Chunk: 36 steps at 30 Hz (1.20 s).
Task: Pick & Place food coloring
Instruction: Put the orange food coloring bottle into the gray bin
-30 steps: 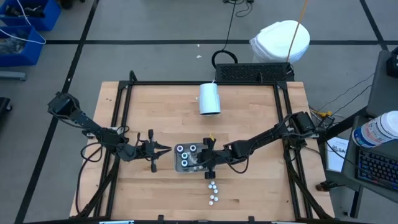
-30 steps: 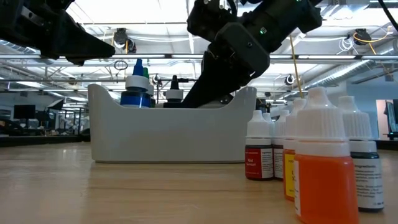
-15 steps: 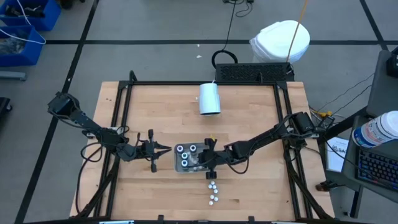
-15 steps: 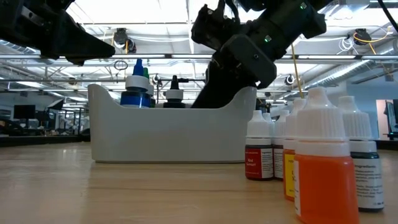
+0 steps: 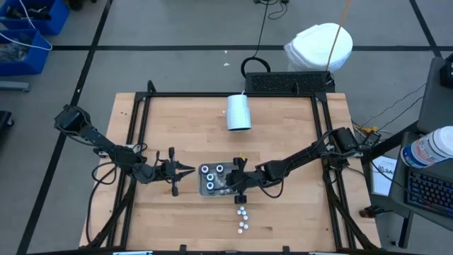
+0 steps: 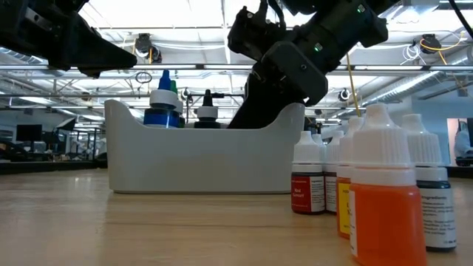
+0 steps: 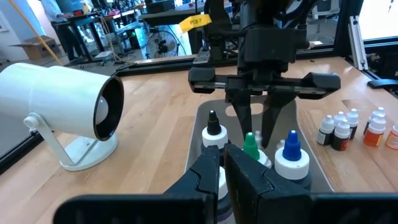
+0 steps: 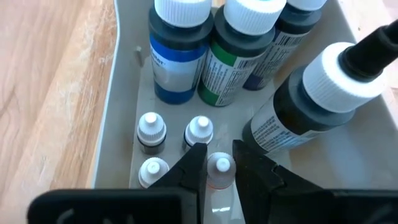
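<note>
A white tray [image 5: 202, 191] sits at the table's middle front. In it stand three wider food coloring bottles [image 8: 211, 56] with blue, green and dark labels, a fourth one, and small white-capped ones [image 8: 151, 130]. My right gripper [image 8: 219, 163] reaches down into the tray, part open around one small bottle [image 8: 219, 167]. More small bottles [image 5: 243, 216] stand on the table just in front of the tray. My left gripper [image 5: 191, 168] hovers shut beside the tray's left end, holding nothing. My right gripper has a small white-capped bottle between its two part-open fingers, just below the cap [image 8: 218, 182]. The fingers come slanting down from the table's right side. The bottle stands upright among the other small ones inside the tray. The gripper hides its base.
A large white cylinder lamp stands at the table's far middle. The row of small bottles [image 6: 384, 192] stands close to the low camera, right of the tray wall [image 6: 199, 159]. A black frame [image 5: 212, 94] runs round the table.
</note>
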Each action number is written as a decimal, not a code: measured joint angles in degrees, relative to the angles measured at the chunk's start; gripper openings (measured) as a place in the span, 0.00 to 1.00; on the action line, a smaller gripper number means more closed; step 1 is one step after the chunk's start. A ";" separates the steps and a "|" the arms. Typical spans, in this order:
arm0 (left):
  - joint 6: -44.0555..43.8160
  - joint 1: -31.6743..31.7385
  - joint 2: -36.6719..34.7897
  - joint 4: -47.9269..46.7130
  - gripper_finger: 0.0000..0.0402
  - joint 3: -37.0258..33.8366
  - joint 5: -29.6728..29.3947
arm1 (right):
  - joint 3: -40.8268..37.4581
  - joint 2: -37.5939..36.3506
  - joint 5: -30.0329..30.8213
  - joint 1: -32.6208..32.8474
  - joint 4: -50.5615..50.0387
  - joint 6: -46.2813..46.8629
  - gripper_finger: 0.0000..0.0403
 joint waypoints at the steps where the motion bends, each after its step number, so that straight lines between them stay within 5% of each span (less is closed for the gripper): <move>1: 0.00 0.00 0.02 -0.02 0.08 0.00 0.00 | -0.02 0.00 -0.01 0.00 0.29 0.00 0.15; 10: 0.04 -0.02 0.02 -0.02 0.08 0.00 0.00 | -0.04 0.00 -0.01 -0.11 2.35 0.00 0.28; 19: 0.02 -0.01 0.02 -0.04 0.08 0.00 0.00 | -0.09 -0.87 -0.04 0.13 2.76 -1.87 0.28; 36: -0.42 0.00 0.00 -0.90 0.08 -0.02 0.02 | -0.04 -22.89 4.51 12.41 -5.00 -9.14 0.24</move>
